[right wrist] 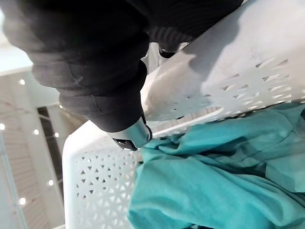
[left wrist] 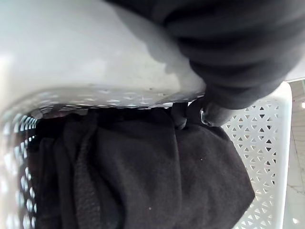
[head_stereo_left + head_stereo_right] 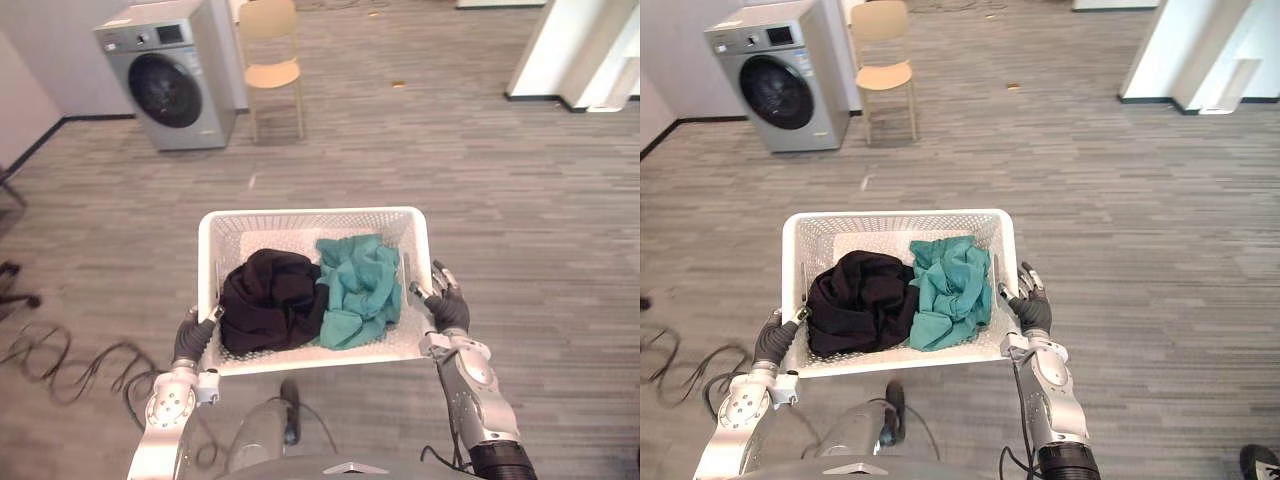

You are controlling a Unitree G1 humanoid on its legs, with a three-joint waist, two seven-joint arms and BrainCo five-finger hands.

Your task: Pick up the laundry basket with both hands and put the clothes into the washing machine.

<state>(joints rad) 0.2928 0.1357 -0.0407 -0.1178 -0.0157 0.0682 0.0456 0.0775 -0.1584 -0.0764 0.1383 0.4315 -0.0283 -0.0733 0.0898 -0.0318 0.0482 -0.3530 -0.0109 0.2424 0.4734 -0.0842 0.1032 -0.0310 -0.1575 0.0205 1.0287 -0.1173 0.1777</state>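
I hold a white perforated laundry basket (image 3: 310, 216) in front of me, one hand at each short side. My left hand (image 3: 191, 338) clasps its left rim, with the thumb (image 2: 213, 114) hooked inside next to a black garment (image 3: 266, 300). On the right rim sits my right hand (image 3: 449, 308), its thumb (image 1: 131, 136) reaching in beside a teal garment (image 3: 360, 286). Both garments lie bunched side by side in the basket. The grey washing machine (image 3: 170, 82) stands far ahead to the left with its round door closed.
A pale wooden chair (image 3: 271, 62) stands just right of the washer. White wall columns (image 3: 575, 50) rise at the far right. Open grey plank floor (image 3: 420, 150) stretches between me and the machine. A dark chair base (image 3: 12, 285) shows at the left edge.
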